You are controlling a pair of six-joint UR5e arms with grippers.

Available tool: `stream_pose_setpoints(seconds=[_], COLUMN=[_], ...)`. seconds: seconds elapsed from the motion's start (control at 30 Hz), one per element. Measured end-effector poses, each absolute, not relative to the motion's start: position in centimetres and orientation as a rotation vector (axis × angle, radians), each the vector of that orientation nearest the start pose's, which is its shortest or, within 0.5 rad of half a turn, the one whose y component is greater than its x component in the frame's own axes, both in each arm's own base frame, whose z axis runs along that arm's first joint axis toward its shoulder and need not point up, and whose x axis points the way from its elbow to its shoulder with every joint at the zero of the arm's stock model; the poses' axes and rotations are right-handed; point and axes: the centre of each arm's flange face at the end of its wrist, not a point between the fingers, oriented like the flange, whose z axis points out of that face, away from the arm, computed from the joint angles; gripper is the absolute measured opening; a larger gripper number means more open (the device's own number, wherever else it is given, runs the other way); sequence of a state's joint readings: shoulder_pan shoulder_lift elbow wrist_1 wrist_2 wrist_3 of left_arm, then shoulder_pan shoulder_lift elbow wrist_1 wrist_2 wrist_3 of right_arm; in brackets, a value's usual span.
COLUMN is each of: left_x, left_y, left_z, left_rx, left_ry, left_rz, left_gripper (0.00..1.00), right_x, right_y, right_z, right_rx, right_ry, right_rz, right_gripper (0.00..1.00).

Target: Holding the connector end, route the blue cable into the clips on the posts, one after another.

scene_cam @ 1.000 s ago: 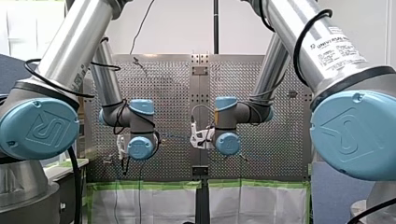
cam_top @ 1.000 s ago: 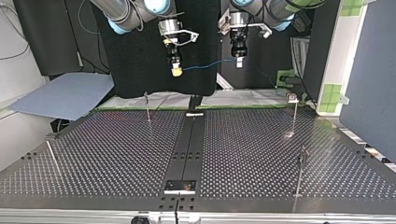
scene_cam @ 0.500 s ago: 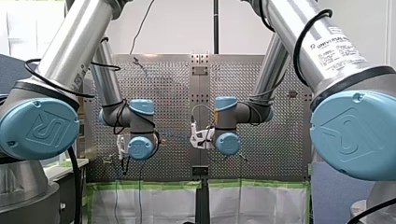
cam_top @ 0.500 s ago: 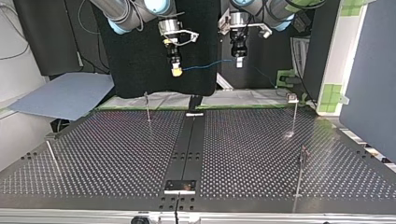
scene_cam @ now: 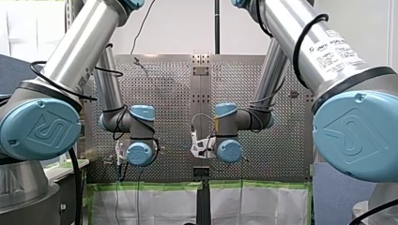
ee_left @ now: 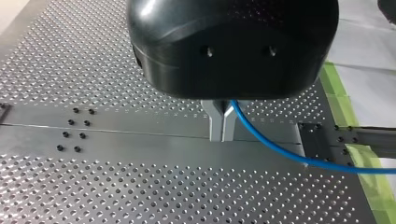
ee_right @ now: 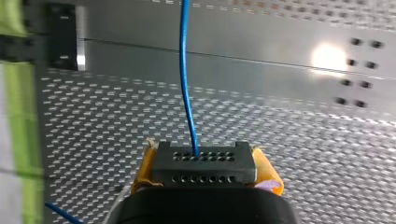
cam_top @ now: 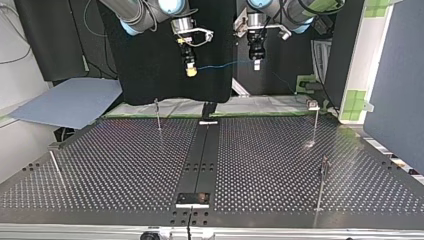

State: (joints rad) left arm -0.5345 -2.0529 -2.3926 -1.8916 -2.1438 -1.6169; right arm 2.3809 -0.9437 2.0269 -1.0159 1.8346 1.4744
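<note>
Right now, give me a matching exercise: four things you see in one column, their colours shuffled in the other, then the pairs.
Things:
1 cable
2 connector
3 right pads
4 tape

Colours:
a green
b yellow
c blue
d dark grey

Pairs: 1c, 2d, 3b, 4a.

The blue cable (cam_top: 220,65) hangs as a thin, nearly level strand high over the table's far edge in the top view, clear of every post. Its black connector (ee_right: 204,163), a flat block with two rows of holes, is pinched in the right gripper (cam_top: 190,72). The left gripper (ee_left: 222,127) nips the strand further along. Slim posts (cam_top: 158,115) stand below it on the table.
</note>
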Motion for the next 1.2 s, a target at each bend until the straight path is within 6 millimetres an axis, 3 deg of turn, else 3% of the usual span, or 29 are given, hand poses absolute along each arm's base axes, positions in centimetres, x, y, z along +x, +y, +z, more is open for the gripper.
stream_pose_setpoints(seconds=[0.23,1.2], left_x=[28.5,28.5], left_y=[-26.1,-26.1], left_z=[5.6,5.5], left_rx=[-0.044,-0.044], left_ry=[1.618,1.618], left_rz=[0.019,0.019], left_gripper=[0.0,0.0], right_x=[44.9,44.8], right_y=[-27.9,-27.8], right_z=[3.3,3.1], right_rx=[1.723,1.726], right_ry=[-0.833,-0.833], right_rz=[1.443,1.441], right_gripper=[0.0,0.0])
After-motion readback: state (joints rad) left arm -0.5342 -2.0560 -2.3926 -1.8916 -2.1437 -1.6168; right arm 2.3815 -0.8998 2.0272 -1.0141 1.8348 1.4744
